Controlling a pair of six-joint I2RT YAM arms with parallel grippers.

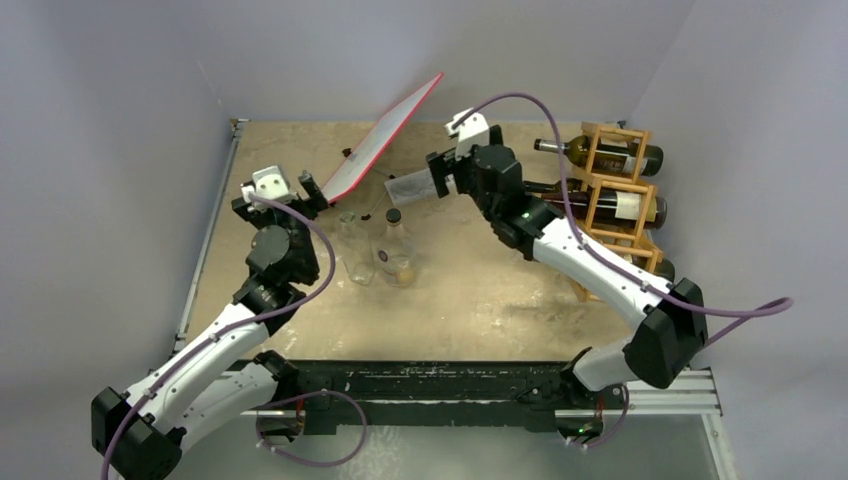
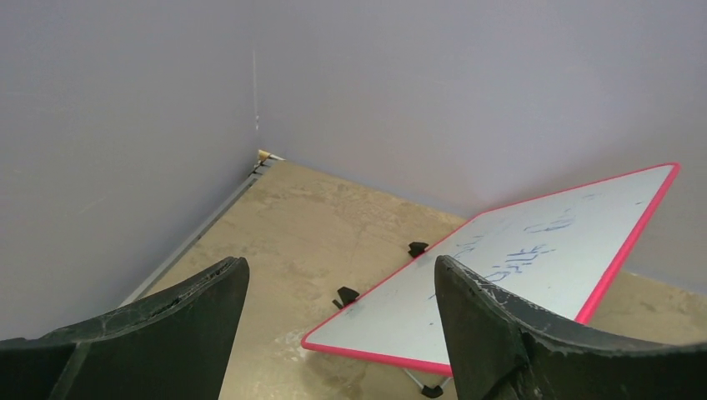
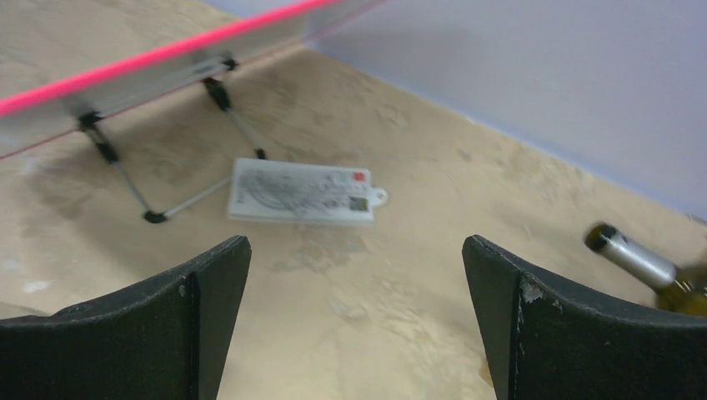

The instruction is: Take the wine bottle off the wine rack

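Observation:
The wine rack (image 1: 622,200), a lattice of light-brown wooden bars, stands at the table's right edge. A dark wine bottle (image 1: 600,154) lies in its top cell and a second (image 1: 610,206) in the cell below, necks pointing left. My right gripper (image 1: 408,186) is left of the rack, apart from it, open and empty. In the right wrist view (image 3: 357,317) the wide jaws frame bare tabletop, and one wine bottle's neck (image 3: 630,257) shows at the right edge. My left gripper (image 1: 311,187) hovers far left by the board; its view (image 2: 342,333) shows the jaws apart and empty.
A red-edged whiteboard (image 1: 384,138) leans on wire legs at the back centre, also the board (image 2: 517,258) in the left wrist view. A white card (image 3: 302,192) lies beneath it. A clear glass (image 1: 356,250) and a small capped bottle (image 1: 397,252) stand mid-table. Grey walls enclose the table.

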